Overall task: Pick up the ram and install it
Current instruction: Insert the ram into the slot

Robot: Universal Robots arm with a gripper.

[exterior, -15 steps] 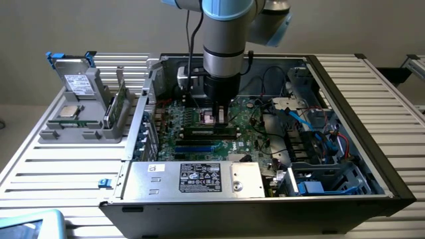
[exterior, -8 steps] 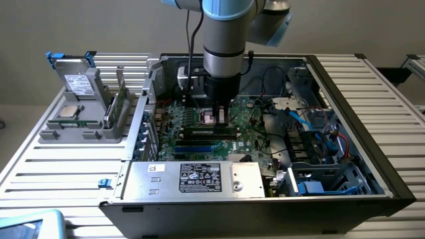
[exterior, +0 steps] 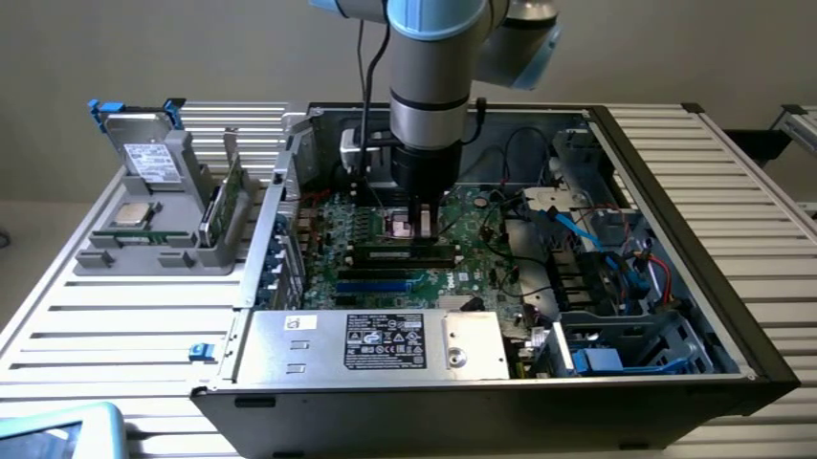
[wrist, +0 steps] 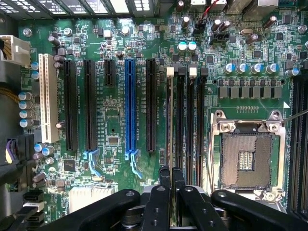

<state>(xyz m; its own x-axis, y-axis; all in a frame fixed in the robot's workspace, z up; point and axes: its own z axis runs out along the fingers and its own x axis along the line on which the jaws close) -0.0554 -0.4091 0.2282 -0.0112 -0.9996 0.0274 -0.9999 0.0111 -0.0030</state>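
The gripper (wrist: 171,173) is pinched narrow on what seems to be the ram (wrist: 169,125), edge-on, its length running straight ahead along a memory slot (wrist: 169,73).

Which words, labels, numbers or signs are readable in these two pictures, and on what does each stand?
Nothing reads clearly.
Black label on the silver box: white print, too small to read.
White sticker on the same box: unreadable.
Label on the drive: blurred.
White print on the motherboard beside the blue slot: too small to read.
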